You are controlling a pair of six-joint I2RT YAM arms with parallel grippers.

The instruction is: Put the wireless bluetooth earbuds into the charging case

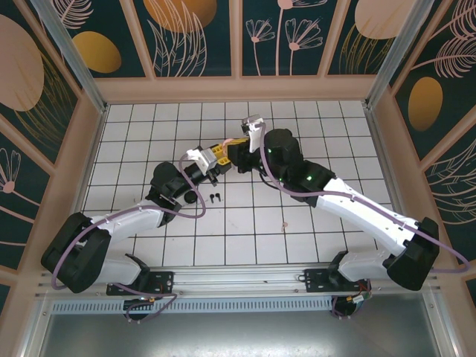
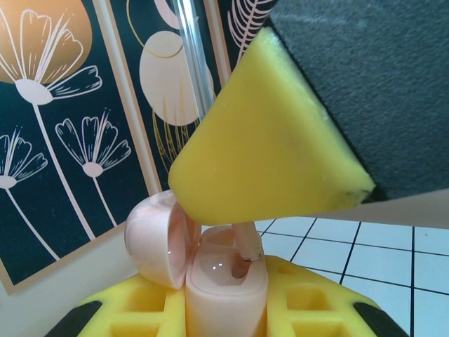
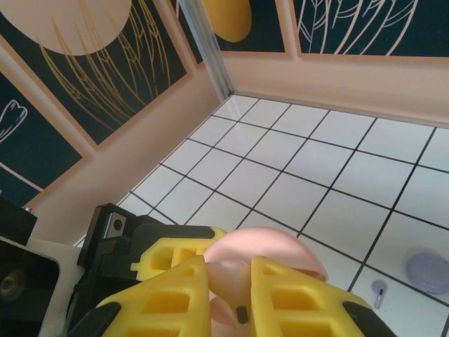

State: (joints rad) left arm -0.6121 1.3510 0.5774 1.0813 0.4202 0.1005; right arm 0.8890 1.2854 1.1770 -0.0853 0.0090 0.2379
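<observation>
left gripper (image 2: 224, 305) pinching pink case (image 2: 223, 284), lid open | right gripper (image 3: 233, 284) pinching pale pink earbud (image 2: 245, 250), lower end in case

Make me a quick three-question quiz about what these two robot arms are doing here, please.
1. True or false: the pink case held by the left gripper has its lid shut.
2. What colour is the earbud pinched by the right gripper? A black, B pale pink, C lilac.
3. Fill in: the two loose earbuds lying together on the table are ____.
Key: 1 false, the lid stands open; 2 B; 3 black.
</observation>
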